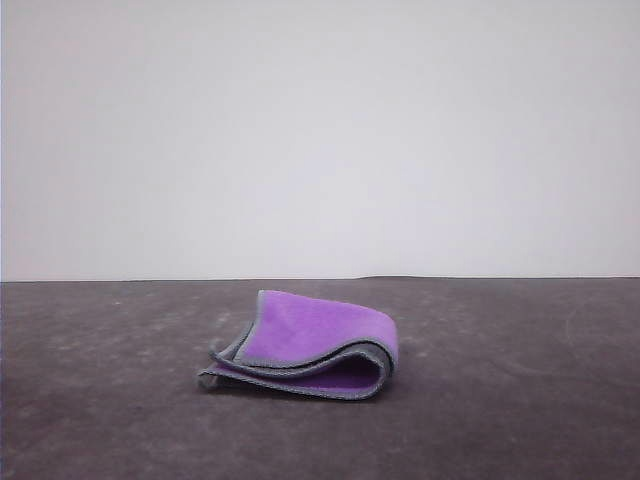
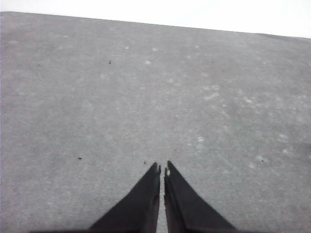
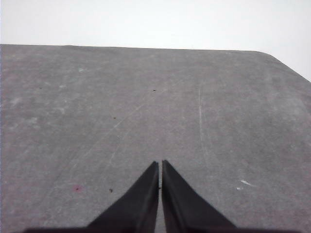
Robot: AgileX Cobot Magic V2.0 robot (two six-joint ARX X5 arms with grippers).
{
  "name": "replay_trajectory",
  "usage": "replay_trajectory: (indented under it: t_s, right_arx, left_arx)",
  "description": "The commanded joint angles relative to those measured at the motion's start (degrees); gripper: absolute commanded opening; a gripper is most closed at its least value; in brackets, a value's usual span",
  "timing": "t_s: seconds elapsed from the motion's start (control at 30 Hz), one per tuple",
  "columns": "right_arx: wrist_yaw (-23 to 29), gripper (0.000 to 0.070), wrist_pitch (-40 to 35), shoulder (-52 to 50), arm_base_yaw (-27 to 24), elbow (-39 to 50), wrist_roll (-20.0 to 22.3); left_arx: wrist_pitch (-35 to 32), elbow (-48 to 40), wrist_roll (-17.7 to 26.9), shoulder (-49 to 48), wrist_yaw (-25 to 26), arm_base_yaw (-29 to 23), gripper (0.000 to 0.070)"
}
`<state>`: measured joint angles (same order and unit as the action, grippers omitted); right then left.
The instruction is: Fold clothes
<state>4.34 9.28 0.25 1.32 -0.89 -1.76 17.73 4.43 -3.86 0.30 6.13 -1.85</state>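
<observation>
The clothes (image 1: pixel 312 345) lie on the dark grey table (image 1: pixel 500 400) in the front view, a little left of centre. It is one small cloth folded over itself, purple face out, with grey stitched edging along its layered edges. In the left wrist view my left gripper (image 2: pixel 162 170) is shut, its black fingertips together over bare tabletop. In the right wrist view my right gripper (image 3: pixel 160 164) is shut as well, holding nothing, above bare table.
A plain white wall (image 1: pixel 320 130) rises behind the table's far edge. The grey tabletop (image 3: pixel 146 97) shows faint scratches and specks, and its far right corner (image 3: pixel 272 56) is rounded.
</observation>
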Motion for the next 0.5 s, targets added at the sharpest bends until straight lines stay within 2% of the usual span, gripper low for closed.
replay_trajectory:
  t_s: [0.0,0.47]
  right_arx:
    - [0.2,0.0006,-0.3,0.0,-0.1,0.2,-0.6]
    - [0.2,0.0006,-0.3,0.0,-0.1,0.2,-0.6]
  left_arx:
    - [0.6,-1.1,0.6,0.0,-0.2,0.0,0.0]
    - [0.6,-1.1,0.6,0.0,-0.2,0.0,0.0]
